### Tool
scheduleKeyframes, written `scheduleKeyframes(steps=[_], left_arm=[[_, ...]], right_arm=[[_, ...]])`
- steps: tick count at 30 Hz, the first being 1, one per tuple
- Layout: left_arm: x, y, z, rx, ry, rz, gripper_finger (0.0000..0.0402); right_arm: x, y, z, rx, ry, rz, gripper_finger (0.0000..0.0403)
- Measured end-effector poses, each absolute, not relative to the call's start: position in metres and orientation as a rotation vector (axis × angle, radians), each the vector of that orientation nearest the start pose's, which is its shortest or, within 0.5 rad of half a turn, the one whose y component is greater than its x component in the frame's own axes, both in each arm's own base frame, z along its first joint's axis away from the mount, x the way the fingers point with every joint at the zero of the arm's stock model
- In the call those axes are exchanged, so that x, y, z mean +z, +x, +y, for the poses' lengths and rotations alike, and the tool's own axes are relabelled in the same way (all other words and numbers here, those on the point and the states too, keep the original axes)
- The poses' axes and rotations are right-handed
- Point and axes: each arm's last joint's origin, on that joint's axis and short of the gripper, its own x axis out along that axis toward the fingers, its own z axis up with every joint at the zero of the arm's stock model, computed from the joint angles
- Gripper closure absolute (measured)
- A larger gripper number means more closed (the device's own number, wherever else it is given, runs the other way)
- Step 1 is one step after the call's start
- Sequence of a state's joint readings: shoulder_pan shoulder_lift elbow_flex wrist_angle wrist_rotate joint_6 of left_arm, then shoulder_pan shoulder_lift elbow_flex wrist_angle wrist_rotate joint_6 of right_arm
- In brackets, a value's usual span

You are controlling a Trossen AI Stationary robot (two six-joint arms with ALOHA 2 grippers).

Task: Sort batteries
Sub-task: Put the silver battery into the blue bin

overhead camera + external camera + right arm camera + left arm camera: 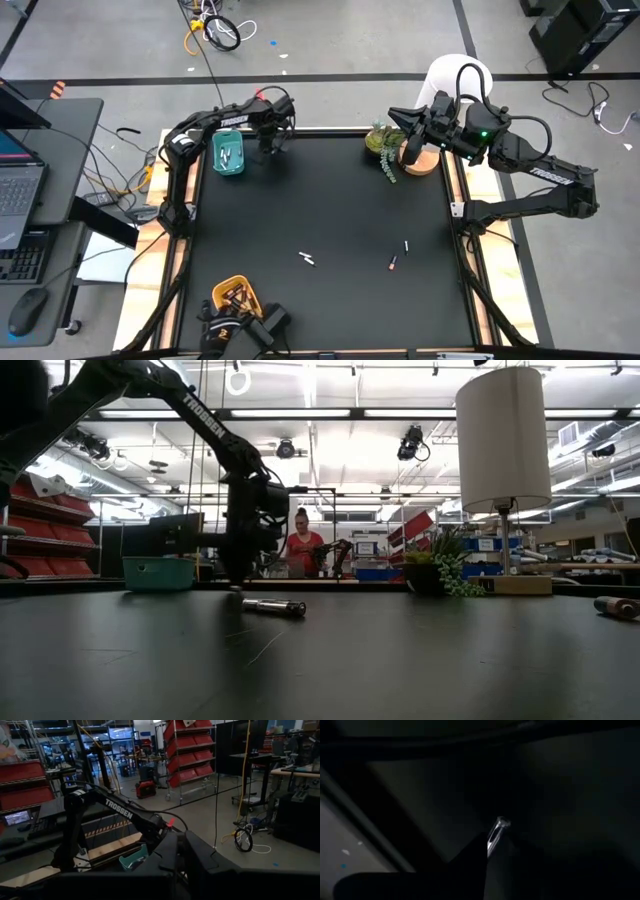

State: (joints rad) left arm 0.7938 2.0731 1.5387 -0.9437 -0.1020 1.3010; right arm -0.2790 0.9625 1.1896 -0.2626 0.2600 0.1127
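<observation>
Four loose batteries on the black table point(330, 200): a pale pair point(307, 259) touching near the middle, a pale one point(406, 245) standing roughly near-to-far on the right, and a dark orange-tipped one point(393, 264) just beside it; loads of open mat around them; the left gripper point(271, 140) sits at the far edge next to the teal tray point(228, 155), clamped on a silvery battery point(496, 834); the right gripper point(400, 125) is closed on nothing, up by the plant point(383, 145) and lamp point(455, 80); yellow tray point(235, 296) at the near-left edge.

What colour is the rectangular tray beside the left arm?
Teal; the tray shows best in the high view.
</observation>
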Motion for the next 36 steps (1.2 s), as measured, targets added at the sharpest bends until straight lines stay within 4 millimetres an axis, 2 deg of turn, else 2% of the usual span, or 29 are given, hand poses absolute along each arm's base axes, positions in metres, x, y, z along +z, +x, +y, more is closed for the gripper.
scheduleKeyframes(steps=[12, 16, 22, 26, 32, 36], left_arm=[[0.165, 0.279, 0.286, -0.31, 0.534, 1.555, 0.0316], [0.165, 0.282, 0.29, -0.267, 0.569, 1.544, 0.0316], [0.167, 0.288, 0.277, -0.31, 0.587, 1.616, 0.0316], [0.174, 0.299, 0.279, -0.224, 0.614, 1.568, 0.0316], [0.18, 0.319, 0.297, 0.05, 0.681, 1.394, 0.0316], [0.17, 0.319, 0.296, -0.035, 0.726, 1.425, 0.0316]], right_arm=[[0.431, 0.18, -0.057, -0.53, 0.125, -0.001, 0.038], [0.432, 0.177, -0.057, -0.529, 0.125, -0.01, 0.038], [0.434, 0.174, -0.055, -0.528, 0.132, -0.025, 0.038], [0.435, 0.173, -0.055, -0.528, 0.128, -0.025, 0.038], [0.436, 0.173, -0.056, -0.531, 0.127, -0.037, 0.038], [0.436, 0.173, -0.056, -0.531, 0.126, -0.04, 0.038]])
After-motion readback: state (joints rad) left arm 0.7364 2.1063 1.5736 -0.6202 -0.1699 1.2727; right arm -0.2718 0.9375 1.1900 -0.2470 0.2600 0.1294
